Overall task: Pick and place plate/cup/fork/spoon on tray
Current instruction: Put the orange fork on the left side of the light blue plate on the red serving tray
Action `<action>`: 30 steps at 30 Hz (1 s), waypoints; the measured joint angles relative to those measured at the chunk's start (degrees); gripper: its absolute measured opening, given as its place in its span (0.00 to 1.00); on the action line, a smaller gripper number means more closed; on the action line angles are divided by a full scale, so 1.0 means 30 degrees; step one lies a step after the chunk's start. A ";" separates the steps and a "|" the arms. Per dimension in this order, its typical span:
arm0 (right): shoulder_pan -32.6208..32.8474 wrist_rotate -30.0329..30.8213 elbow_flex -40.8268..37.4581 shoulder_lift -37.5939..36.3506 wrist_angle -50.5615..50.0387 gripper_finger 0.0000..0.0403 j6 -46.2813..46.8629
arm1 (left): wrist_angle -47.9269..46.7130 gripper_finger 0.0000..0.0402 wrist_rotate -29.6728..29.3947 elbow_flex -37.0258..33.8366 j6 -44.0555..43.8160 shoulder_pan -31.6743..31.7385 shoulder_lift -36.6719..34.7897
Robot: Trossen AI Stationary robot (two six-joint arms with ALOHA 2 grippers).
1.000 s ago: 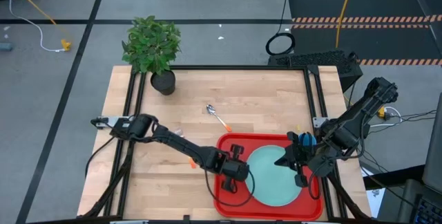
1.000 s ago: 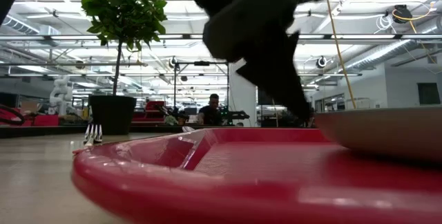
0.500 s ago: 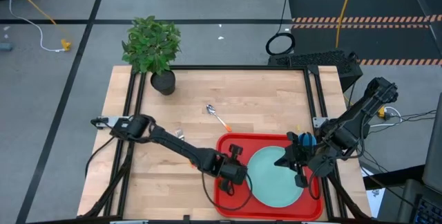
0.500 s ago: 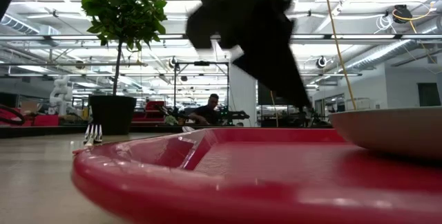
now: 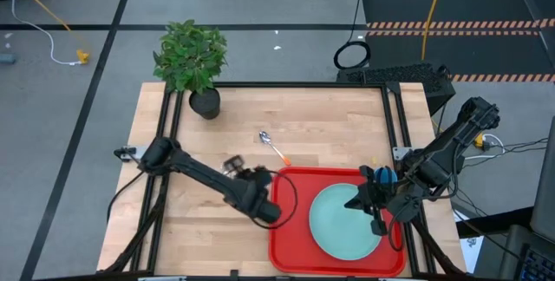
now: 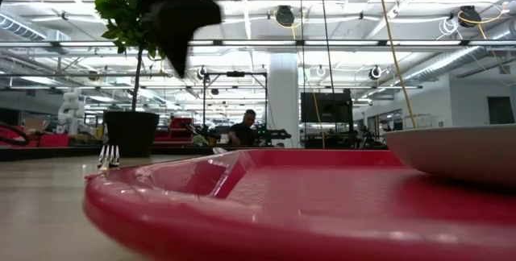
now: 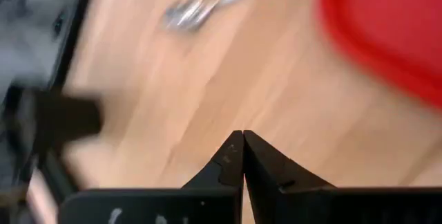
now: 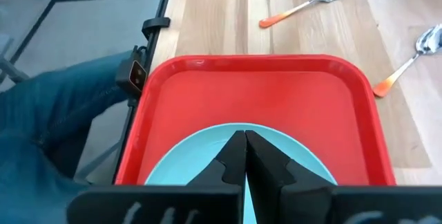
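Note:
The red tray [image 5: 290, 229] lies at the table's near right, and the mint-green plate [image 5: 345, 222] rests flat in it. My left gripper [image 5: 231, 166] is shut and empty. It hangs above the wood just left of the tray, well above the orange-handled fork [image 8: 304, 6], which lies flat on the table. The spoon [image 5: 274, 147] lies on the wood beyond the tray's far left corner. My right gripper [image 8: 245, 144] is shut over the plate's right part; I cannot tell if it touches. A small blue thing [image 5: 384, 175], perhaps the cup, shows beside the right arm, mostly hidden.
A potted plant [image 5: 205, 103] stands at the table's far left corner. Black frame rails run along the table's left and right edges. Bare wood lies left of the tray and toward the far edge. A blurred blue shape [image 8: 69, 113] shows beyond the table's near edge.
My left gripper has left the tray's left part beside the plate. It has risen and gone toward the table's left and far side, and now hangs over the fork. It has stayed shut. The plate has shifted slightly toward the table's right.

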 joint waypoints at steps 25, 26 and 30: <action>-0.0699 -0.1417 -0.0955 0.0000 0.2450 0.00 0.0464 | 0.2470 0.53 0.5143 -0.5848 -1.4047 -0.0186 -0.0051; -0.0620 -0.1500 -0.1030 0.0000 0.2595 0.00 0.0611 | 0.2567 0.53 0.4774 -0.5848 -1.4957 -0.0180 -0.0051; -0.0327 -0.1508 -0.1144 0.0007 0.3388 0.00 0.1238 | 0.3872 0.50 0.3417 -0.6090 -1.7618 -0.0366 -0.0048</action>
